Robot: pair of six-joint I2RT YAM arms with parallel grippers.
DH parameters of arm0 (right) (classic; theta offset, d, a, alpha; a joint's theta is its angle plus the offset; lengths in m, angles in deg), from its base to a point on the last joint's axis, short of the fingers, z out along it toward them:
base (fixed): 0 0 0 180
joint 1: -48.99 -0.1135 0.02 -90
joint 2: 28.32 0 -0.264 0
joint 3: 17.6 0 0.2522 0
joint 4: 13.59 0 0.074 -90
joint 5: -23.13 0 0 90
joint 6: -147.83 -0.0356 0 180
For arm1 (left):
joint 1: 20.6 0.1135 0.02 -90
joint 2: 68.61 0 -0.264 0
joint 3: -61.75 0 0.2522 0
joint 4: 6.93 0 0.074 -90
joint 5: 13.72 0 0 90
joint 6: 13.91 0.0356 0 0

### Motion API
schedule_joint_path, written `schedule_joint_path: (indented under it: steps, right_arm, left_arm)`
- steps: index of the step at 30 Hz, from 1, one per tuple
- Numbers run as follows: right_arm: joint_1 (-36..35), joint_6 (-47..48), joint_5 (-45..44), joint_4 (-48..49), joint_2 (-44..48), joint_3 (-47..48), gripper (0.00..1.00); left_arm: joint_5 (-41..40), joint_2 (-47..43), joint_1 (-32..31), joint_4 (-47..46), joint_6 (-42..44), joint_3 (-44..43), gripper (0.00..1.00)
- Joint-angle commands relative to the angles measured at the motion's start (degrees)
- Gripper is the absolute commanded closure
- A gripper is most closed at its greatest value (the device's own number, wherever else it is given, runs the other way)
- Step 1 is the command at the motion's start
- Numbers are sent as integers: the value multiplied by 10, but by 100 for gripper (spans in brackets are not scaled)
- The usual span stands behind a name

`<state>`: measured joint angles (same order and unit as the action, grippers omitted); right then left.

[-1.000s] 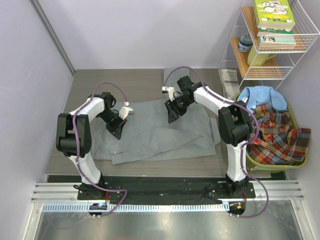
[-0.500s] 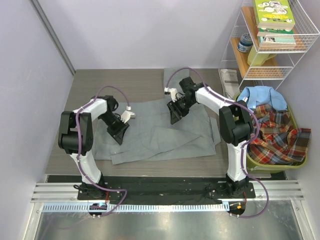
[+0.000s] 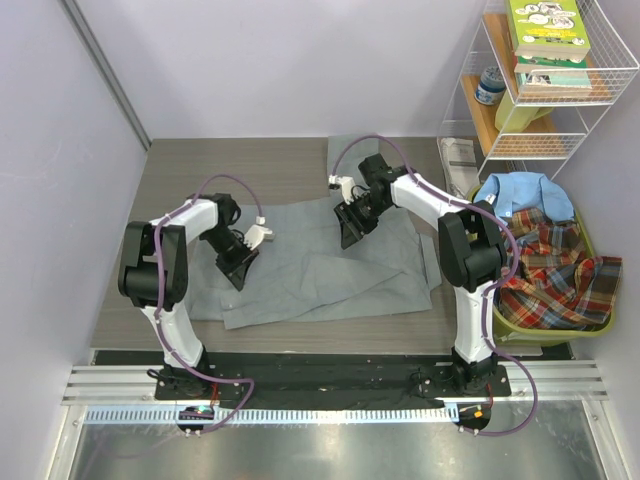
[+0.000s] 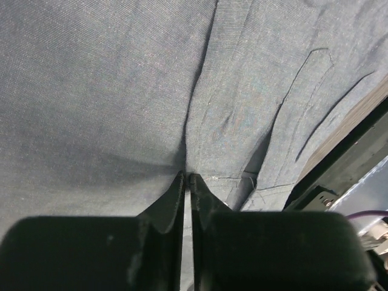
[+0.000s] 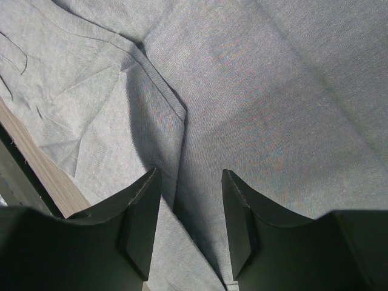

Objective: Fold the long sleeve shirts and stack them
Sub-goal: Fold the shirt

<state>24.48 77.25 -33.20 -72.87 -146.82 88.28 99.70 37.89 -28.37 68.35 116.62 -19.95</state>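
The plain muted grey cloth shirt lies spread on the grey-brown wooden worktop, between the two arms. From the top camera its collar and sleeves are hard to make out; only flat layers and some folded edges are seen. Both arms cover small parts of it. At the right side, the red-green plaid shirt lies crumpled in an olive-green plastic basket and hangs over its rim. The light blue collared shirt lies at the far end of the same basket, and its lower part is hidden under the plaid one.

In the left wrist view the dark body of the tool fills the bottom of the picture and hides the cloth under it. The left end effector has its two fingers pressed together, with only a thin pale line between them. A raised crease of the grey shirt runs straight into the tips, so the cloth is pinched there. From the top camera this end effector is over the left part of the shirt.

The right end effector has a clear gap between its fingers and it holds nothing. Between and just below the fingers there is a folded edge of the grey shirt. Whether the tips touch the cloth, I cannot tell. From the top camera this end effector is at the far middle part of the shirt.
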Motion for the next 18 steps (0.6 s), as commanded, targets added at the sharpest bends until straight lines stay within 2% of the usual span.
schedule_joint_path:
  steps: [1,18]
  right_arm:
    - [3,7,12,1,35,0,50]
    - [20,12,7,-4,52,-4,49]
  left_arm:
    - [14,-23,-1,14,2,-13,99]
    - [-33,13,-7,18,-6,-113,100]
